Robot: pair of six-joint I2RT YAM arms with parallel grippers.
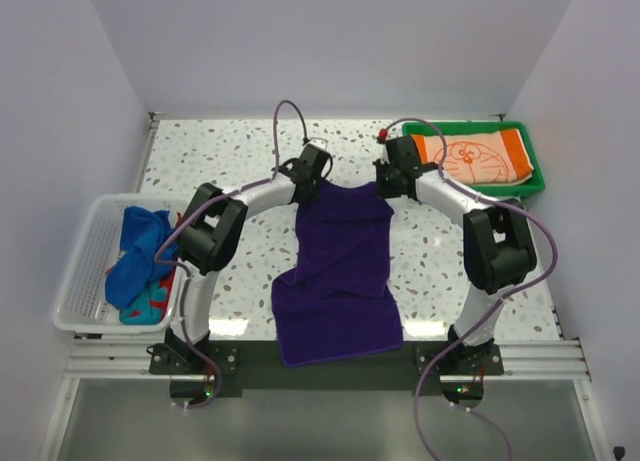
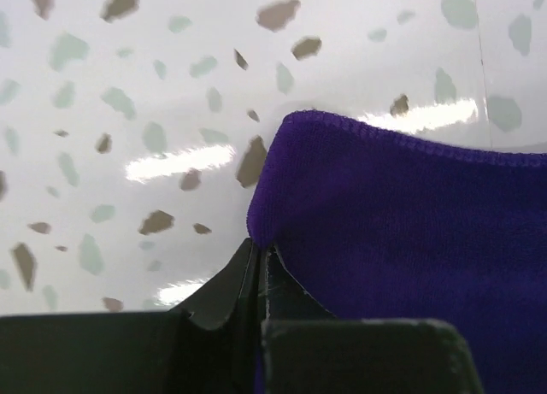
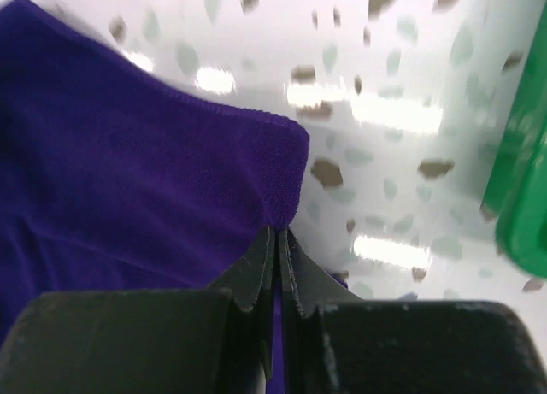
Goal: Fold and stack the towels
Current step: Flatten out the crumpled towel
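A dark purple towel (image 1: 340, 276) lies lengthwise down the middle of the table, its near end hanging over the front edge. My left gripper (image 1: 312, 179) is shut on its far left corner (image 2: 295, 167). My right gripper (image 1: 385, 181) is shut on its far right corner (image 3: 273, 167). Both corners are pinched between the black fingertips, the cloth running down between them. An orange-and-white towel (image 1: 478, 156) with a cartoon cat face lies folded in the green tray (image 1: 535, 181). Blue, red and teal towels (image 1: 140, 261) are bunched in the white basket (image 1: 85, 271).
The green tray stands at the far right, close to my right gripper, its edge (image 3: 521, 197) showing in the right wrist view. The white basket sits at the left edge of the table. White walls enclose the speckled tabletop (image 1: 230, 161).
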